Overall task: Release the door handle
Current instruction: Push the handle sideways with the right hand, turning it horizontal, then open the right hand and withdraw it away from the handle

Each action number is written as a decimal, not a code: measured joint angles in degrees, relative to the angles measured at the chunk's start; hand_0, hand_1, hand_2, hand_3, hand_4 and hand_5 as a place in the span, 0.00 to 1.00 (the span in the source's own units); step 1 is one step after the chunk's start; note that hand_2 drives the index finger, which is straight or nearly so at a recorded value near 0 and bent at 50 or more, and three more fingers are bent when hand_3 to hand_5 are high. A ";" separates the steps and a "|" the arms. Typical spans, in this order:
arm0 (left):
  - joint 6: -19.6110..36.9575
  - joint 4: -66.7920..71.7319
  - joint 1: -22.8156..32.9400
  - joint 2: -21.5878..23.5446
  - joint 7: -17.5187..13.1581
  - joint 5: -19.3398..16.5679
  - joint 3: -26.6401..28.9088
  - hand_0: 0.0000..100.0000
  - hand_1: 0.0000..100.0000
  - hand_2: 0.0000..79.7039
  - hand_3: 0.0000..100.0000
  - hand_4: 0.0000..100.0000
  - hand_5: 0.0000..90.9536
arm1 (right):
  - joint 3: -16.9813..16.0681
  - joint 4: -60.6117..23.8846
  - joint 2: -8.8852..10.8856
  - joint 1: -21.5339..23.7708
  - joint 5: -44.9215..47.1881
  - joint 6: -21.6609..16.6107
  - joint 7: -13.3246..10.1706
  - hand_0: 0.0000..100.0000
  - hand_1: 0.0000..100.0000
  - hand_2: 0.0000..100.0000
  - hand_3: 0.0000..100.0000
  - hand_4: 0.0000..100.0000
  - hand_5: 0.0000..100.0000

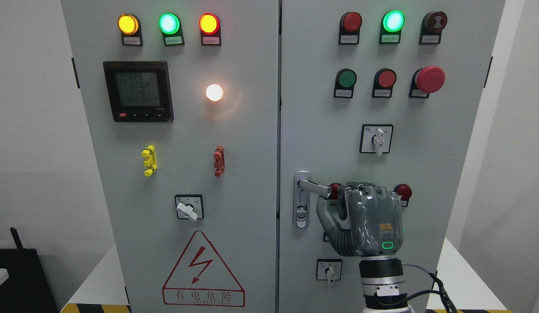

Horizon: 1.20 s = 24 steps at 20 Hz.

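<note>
The silver door handle (315, 187) sits on the left edge of the cabinet's right door (321, 130), its lever pointing right from the lock plate (301, 208). My right hand (338, 202) is just right of the lever's free tip, back of the hand toward me. The thumb (325, 215) reaches up to the lever's underside, and the fingers (365, 190) point toward the door past the tip. The lever's end face shows bare, with nothing held. My left arm is out of view.
Behind the hand are two red buttons (402, 191) and a small rotary switch (329, 270) low on the door. A selector switch (377, 139) and more buttons sit higher. The left door (186, 130) carries a meter, lamps and a warning triangle (203, 271).
</note>
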<state>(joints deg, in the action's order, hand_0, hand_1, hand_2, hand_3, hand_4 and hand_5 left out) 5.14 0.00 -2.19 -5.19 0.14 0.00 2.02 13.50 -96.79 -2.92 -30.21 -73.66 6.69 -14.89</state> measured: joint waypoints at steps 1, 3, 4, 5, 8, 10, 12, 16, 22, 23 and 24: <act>0.00 0.00 0.00 0.00 0.00 0.00 0.00 0.12 0.39 0.00 0.00 0.00 0.00 | 0.04 -0.01 0.01 0.12 0.00 -0.05 -0.08 0.57 0.52 1.00 1.00 1.00 0.99; 0.00 0.00 0.00 0.00 0.00 0.00 0.00 0.12 0.39 0.00 0.00 0.00 0.00 | 0.10 -0.03 0.03 0.30 0.00 -0.08 -0.23 0.57 0.52 1.00 1.00 1.00 0.99; 0.00 0.00 0.00 0.00 0.00 0.00 0.00 0.12 0.39 0.00 0.00 0.00 0.00 | 0.16 -0.05 0.04 0.44 0.00 -0.08 -0.23 0.57 0.52 1.00 1.00 1.00 0.99; 0.00 0.00 0.00 0.00 0.00 0.00 0.00 0.12 0.39 0.00 0.00 0.00 0.00 | 0.20 -0.05 0.06 0.62 0.00 -0.12 -0.24 0.57 0.52 1.00 1.00 1.00 0.99; 0.00 0.00 0.00 0.00 0.00 0.00 0.00 0.12 0.39 0.00 0.00 0.00 0.00 | 0.30 -0.18 0.14 1.14 0.00 -0.13 -0.43 0.58 0.52 1.00 1.00 1.00 0.99; 0.00 0.00 0.00 0.00 0.00 0.00 0.00 0.12 0.39 0.00 0.00 0.00 0.00 | 0.37 -0.47 0.53 1.72 0.01 -0.19 -0.44 0.58 0.53 1.00 1.00 1.00 0.99; 0.00 0.00 -0.01 0.00 0.00 0.00 0.00 0.12 0.39 0.00 0.00 0.00 0.00 | 0.41 -1.00 0.91 2.61 0.01 -0.36 -0.39 0.59 0.53 0.98 1.00 1.00 0.99; 0.00 0.00 -0.01 0.00 0.00 0.00 0.00 0.12 0.39 0.00 0.00 0.00 0.00 | 0.35 -2.93 2.44 6.19 0.02 -1.48 -1.91 0.59 0.51 0.68 1.00 0.85 0.86; 0.00 0.00 -0.01 0.00 0.00 0.00 0.00 0.12 0.39 0.00 0.00 0.00 0.00 | -0.90 -6.53 5.53 11.97 1.56 -4.78 -3.29 0.58 0.32 0.12 0.21 0.16 0.10; 0.00 0.00 -0.01 0.00 0.00 0.00 0.00 0.12 0.39 0.00 0.00 0.00 0.00 | -1.23 -7.05 5.93 12.72 2.14 -6.10 -3.42 0.56 0.25 0.02 0.06 0.01 0.00; 0.00 0.00 -0.01 0.00 0.00 0.00 0.00 0.12 0.39 0.00 0.00 0.00 0.00 | -1.61 -7.59 6.33 13.44 2.65 -7.22 -3.55 0.52 0.21 0.00 0.00 0.00 0.00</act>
<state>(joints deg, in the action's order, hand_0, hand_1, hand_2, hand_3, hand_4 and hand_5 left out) 5.14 0.00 -2.20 -5.19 0.13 0.00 2.02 11.90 -104.38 3.41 -16.78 -71.00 -0.53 -18.44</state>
